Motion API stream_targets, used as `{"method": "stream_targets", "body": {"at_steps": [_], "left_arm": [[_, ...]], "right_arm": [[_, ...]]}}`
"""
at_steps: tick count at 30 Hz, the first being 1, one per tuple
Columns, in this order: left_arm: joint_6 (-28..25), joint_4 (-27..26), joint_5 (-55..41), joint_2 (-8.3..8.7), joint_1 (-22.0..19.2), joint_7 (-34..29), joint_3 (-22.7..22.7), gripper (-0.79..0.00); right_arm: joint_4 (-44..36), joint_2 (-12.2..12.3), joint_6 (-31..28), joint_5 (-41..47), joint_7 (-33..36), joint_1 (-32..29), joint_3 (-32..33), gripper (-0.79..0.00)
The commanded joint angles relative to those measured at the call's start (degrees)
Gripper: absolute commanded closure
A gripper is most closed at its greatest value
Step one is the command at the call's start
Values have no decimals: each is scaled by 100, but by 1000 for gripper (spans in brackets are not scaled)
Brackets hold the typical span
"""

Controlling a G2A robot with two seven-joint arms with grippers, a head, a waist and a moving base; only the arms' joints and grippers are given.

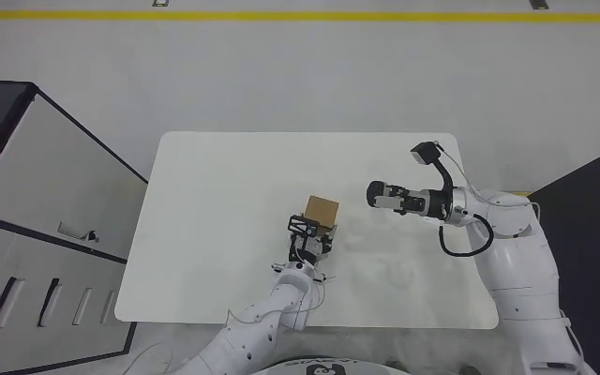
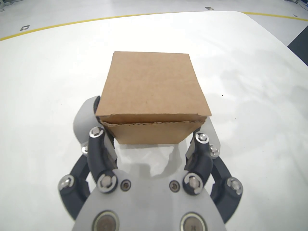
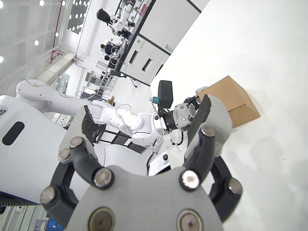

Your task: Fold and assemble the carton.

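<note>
Left gripper [image 1: 309,229] first: it sits at the near side of the carton [image 1: 322,210], fingers [image 2: 87,117] spread wide and set against both side walls at the near corners, so it looks to have the box pinched. The carton stands on the white table [image 1: 216,187], about mid-table and a little toward the near edge. Off to the right, well apart from the box, hangs the right gripper [image 1: 379,197], spread wide with nothing in it.

The box looks all but closed. The lid [image 2: 151,82] lies flat on top, yet the seam [image 2: 154,122] on the near face shows a thin ragged gap, so my read is the lid still wants seating. To do that well, the left grip should stay low and gentle, steadying without buckling the walls, while the right comes in over the top and presses by the near edge.

Orientation: base down, lid up, seam facing the robot, the box slightly skewed to the table edges. The top looks close to square, so I can't call a long axis
</note>
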Motion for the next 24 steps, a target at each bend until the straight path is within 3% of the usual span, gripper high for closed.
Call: {"method": "stream_targets", "body": {"at_steps": [1, 5, 18, 24], "left_arm": [[-90, -52, 30, 15, 37, 38, -63, 0], [-193, -191, 233, 63, 159, 208, -209, 0], [-515, -52, 571, 66, 256, -270, -275, 0], [-613, -397, 563, 114, 418, -158, -522, 0]], "right_arm": [[0, 0, 0, 0, 0, 0, 0, -785], [0, 0, 0, 0, 0, 0, 0, -785], [0, 0, 0, 0, 0, 0, 0, -785], [0, 0, 0, 0, 0, 0, 0, -785]]}}
